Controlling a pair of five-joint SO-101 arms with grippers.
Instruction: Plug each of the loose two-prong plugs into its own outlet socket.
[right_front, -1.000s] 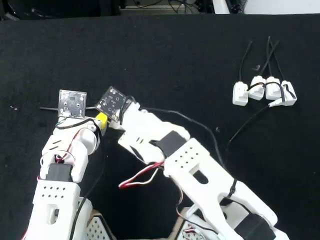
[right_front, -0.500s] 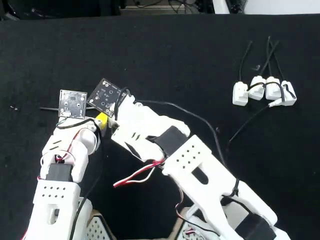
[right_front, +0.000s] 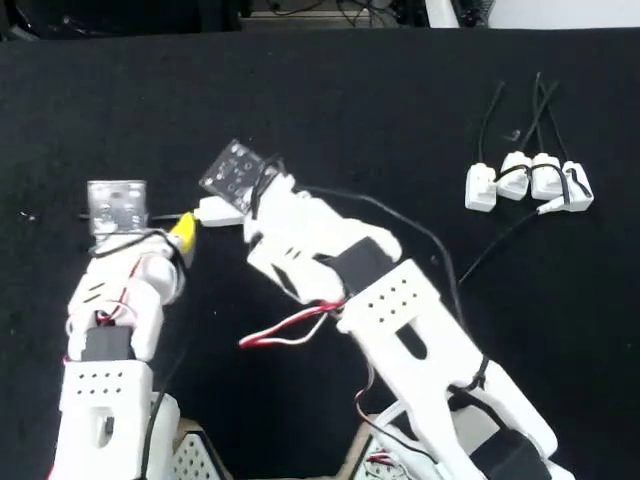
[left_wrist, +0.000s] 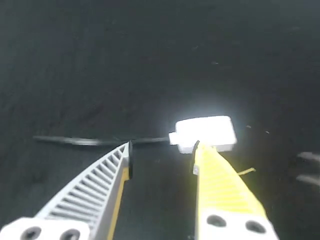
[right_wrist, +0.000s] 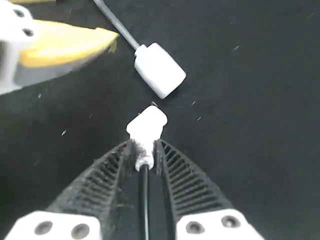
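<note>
Right claw (right_wrist: 144, 147), black-fingered, is pressed together on a small white two-prong plug (right_wrist: 146, 125), whose thin cord runs back between the fingers. The plug's nose points at a white rounded outlet socket (right_wrist: 160, 70) lying just ahead of it on the cloth, with a narrow gap between the two. A grey lead trails off the socket's far end.

Left claw (left_wrist: 161, 150) is spread, one finger white and ribbed, the other yellow. The socket sits right at the yellow finger's tip, though the wrist picture is too soft to tell if they touch.

All of this rests on a black cloth-covered tabletop (right_front: 350, 100), matte and flecked with pale lint. Well apart on the right side lie four white connector blocks with black cords (right_front: 546, 178), side by side and touching, their cords curling toward the far edge. Beyond that edge the room shows a dark tangle of cables and a pale panel (right_front: 560, 12) in the corner.
</note>
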